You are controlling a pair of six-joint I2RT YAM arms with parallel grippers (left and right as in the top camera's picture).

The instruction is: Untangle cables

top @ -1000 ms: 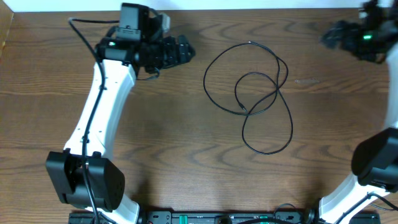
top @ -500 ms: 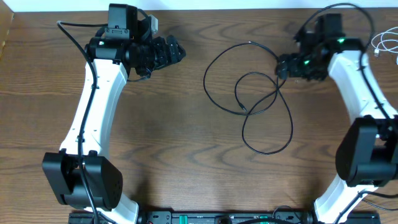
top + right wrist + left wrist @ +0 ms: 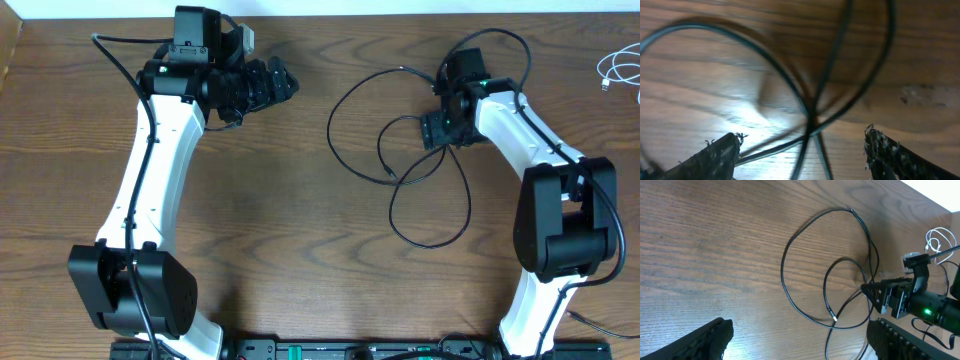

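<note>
A long black cable lies in overlapping loops on the middle of the wooden table. My right gripper is open and low over the loops' upper right part. In the right wrist view its fingers straddle a spot where the black strands cross. My left gripper is open and empty, left of the loops and apart from them. The left wrist view shows the loops ahead of the left gripper. A short white cable lies at the far right edge.
The table's back edge runs just behind the left gripper. Thick black wires run along both arms. In the left wrist view, the right gripper sits at the loops' right side and the white cable lies beyond it.
My right arm has swung in from the far right corner down onto the black loops. My left gripper shifted slightly left, then stayed still. The cable has not moved.
</note>
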